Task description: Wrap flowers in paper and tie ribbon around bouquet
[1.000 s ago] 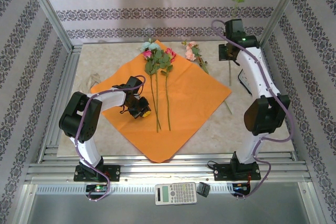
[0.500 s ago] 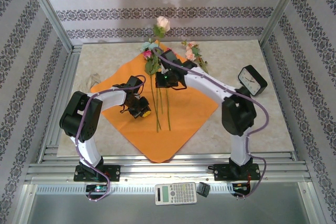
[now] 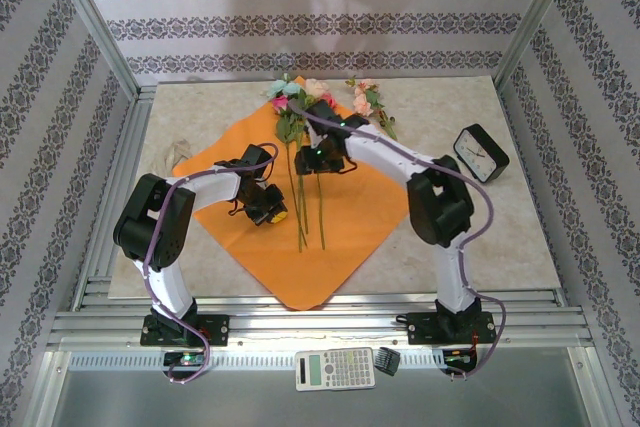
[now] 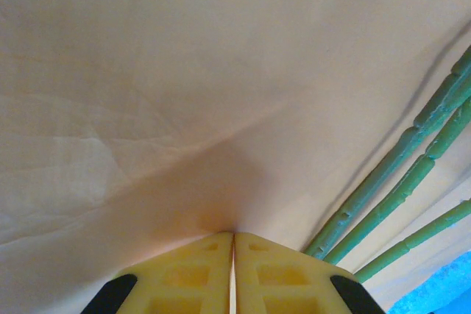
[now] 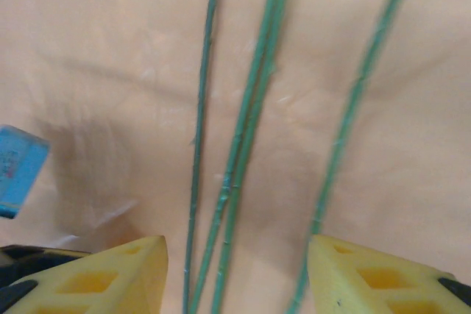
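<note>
The orange paper (image 3: 370, 197) lies flat as a diamond on the table. The flowers (image 3: 297, 107) rest on it with pink, blue and peach heads at the far corner and their green stems (image 3: 320, 217) running toward me. My right gripper (image 3: 314, 159) hovers low over the stems, open, with several stems (image 5: 243, 130) between its yellow fingers (image 5: 353, 273). My left gripper (image 3: 267, 211) is shut, its tips (image 4: 233, 237) pressed onto the paper (image 4: 184, 71) just left of the stems (image 4: 397, 182). A faint beige ribbon (image 3: 178, 150) lies left of the paper.
A separate peach flower sprig (image 3: 364, 100) lies on the table beyond the paper's right edge. A black clock (image 3: 481, 152) stands at the right. A calculator (image 3: 335, 368) sits on the near rail. A blue object (image 5: 16, 170) shows at the right wrist view's left edge.
My right arm swung from the back right, where it held a peach rose high, to the middle of the paper. The rose now lies with the other flowers and the gripper is open.
</note>
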Controlling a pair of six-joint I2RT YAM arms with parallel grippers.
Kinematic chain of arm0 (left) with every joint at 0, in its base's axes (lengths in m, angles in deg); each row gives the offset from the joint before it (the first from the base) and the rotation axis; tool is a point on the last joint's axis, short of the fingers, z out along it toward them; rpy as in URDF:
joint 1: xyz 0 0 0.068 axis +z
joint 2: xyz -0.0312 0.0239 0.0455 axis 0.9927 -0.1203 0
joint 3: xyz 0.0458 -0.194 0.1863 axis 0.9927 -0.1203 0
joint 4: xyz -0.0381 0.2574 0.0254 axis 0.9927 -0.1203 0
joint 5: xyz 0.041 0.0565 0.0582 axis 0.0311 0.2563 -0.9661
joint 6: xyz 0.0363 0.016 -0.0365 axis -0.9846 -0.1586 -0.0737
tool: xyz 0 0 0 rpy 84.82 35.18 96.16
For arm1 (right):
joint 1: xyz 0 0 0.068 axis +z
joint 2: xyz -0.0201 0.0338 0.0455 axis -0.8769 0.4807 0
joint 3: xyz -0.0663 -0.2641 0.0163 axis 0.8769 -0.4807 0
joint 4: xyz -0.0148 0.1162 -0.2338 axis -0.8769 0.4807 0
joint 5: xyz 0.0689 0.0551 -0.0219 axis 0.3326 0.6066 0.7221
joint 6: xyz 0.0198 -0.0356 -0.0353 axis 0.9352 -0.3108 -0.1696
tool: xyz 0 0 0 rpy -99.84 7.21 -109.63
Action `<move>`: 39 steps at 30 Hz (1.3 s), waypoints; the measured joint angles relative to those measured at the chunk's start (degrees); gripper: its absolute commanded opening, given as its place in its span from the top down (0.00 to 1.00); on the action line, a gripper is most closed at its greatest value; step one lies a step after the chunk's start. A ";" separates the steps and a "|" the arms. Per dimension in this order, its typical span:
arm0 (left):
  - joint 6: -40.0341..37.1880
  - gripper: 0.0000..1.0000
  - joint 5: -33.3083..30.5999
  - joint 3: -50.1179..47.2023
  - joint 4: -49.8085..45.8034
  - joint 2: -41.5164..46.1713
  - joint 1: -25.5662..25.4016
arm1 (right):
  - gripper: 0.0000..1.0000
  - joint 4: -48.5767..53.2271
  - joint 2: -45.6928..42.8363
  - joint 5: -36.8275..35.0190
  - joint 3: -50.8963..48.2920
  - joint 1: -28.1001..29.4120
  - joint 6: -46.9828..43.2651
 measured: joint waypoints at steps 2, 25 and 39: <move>0.00 0.90 0.00 0.00 0.00 0.00 0.00 | 0.46 0.26 -2.80 -0.11 -0.07 -4.13 -2.32; 0.02 0.90 -0.83 0.50 -0.98 0.00 0.00 | 0.42 17.99 23.17 -9.46 32.09 -27.19 -16.02; 0.02 0.90 -1.29 0.98 -1.53 -0.24 0.00 | 0.52 23.10 29.97 -10.84 38.16 -27.47 -14.95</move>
